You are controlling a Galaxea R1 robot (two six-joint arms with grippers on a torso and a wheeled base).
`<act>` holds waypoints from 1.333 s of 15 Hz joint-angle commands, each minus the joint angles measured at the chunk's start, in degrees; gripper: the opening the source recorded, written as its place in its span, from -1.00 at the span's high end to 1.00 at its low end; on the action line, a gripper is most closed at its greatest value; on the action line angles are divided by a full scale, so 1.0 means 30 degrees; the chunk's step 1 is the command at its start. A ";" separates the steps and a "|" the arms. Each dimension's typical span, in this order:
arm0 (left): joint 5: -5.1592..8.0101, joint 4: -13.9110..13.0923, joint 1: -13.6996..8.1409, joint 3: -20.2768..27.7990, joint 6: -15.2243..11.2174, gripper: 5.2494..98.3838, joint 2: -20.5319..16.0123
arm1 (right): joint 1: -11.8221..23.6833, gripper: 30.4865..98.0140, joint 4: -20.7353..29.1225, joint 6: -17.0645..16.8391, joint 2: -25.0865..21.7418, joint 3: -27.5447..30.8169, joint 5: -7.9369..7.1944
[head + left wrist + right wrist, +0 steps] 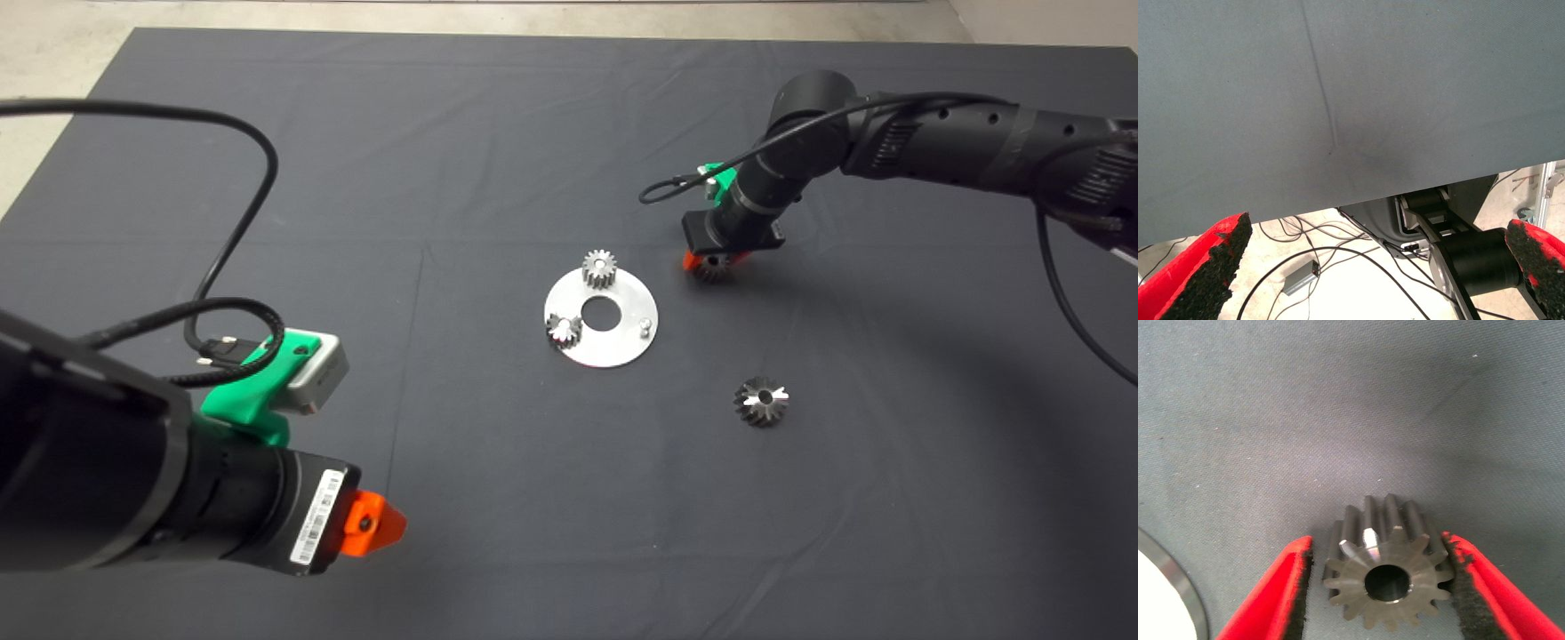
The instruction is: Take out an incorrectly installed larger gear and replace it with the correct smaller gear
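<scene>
Bracketing the smaller gear (pixel 1383 570) with the right tool (pixel 1378 587), fingers parted, toward the table's far edge, ready for gripping; left tool (pixel 1371 267) idling wide open, empty.

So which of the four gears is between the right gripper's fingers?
The smaller gear, on the mat right of the round plate. The larger gear lies alone nearer the camera; the other two sit on the plate.

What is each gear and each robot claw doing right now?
larger gear: off the plate, lying alone on the mat.
smaller gear: beside the plate, between the right gripper's fingers.
right gripper: open, lowered around the smaller gear.
left gripper: open, empty, waiting at the lower left.
plate: flat on the mat.
grey gear: seated on the plate.
small bevel gear: seated on the plate.
peg: bare.
</scene>
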 commanded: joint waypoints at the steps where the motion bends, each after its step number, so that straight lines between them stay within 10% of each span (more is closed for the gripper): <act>1: 0.0019 -0.0307 -0.0184 0.0352 -0.0040 -0.99 -0.0019 | 0.0339 0.50 0.0673 -0.0004 0.0068 0.0096 0.0050; 9: 0.0019 -0.0307 -0.0175 0.0352 -0.0040 -0.99 -0.0019 | 0.0577 0.64 0.1282 -0.0063 0.0088 0.1607 -0.0318; 14: 0.0019 -0.0307 -0.0175 0.0352 -0.0070 -0.99 -0.0019 | 0.5807 0.66 0.5253 -0.0551 0.1158 0.3404 -0.0829; 20: 0.0044 -0.0307 -0.0141 0.0352 -0.0070 -0.99 -0.0048 | 0.6193 0.66 0.5917 -0.1084 0.3045 0.3997 -0.0859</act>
